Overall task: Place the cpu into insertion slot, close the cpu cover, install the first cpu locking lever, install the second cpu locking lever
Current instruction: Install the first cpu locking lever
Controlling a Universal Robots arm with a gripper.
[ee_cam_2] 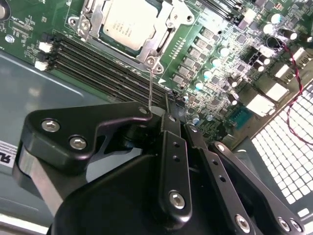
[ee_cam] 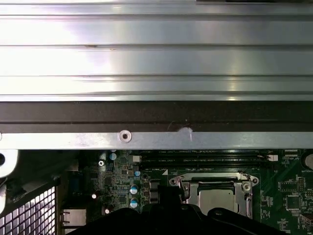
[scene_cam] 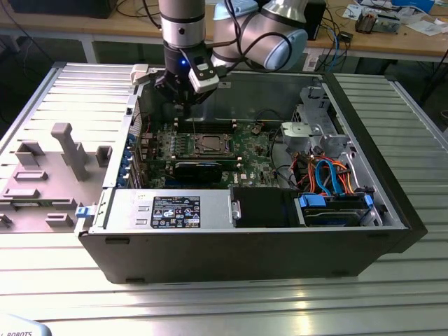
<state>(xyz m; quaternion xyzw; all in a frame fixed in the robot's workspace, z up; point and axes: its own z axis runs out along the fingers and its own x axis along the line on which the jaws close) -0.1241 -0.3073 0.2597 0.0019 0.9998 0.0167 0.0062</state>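
A white-and-black label (scene_cam: 176, 211) is seen on the case front, its print unreadable. The end effector (ee_cam_2: 168, 105) is held above the cpu (ee_cam_2: 129, 22), seated under the cpu cover (ee_cam_2: 161, 41), fingers pressed together on nothing.

The arm (scene_cam: 241, 31) comes in from the far side of the scene, its grey elbow joint bent toward the exterior view's right. Its wrist points straight down, carrying the black gripper (scene_cam: 183, 96) low. In the second wrist view the gripper's (ee_cam_2: 171, 110) fingers (ee_cam_2: 168, 115) are pressed together.
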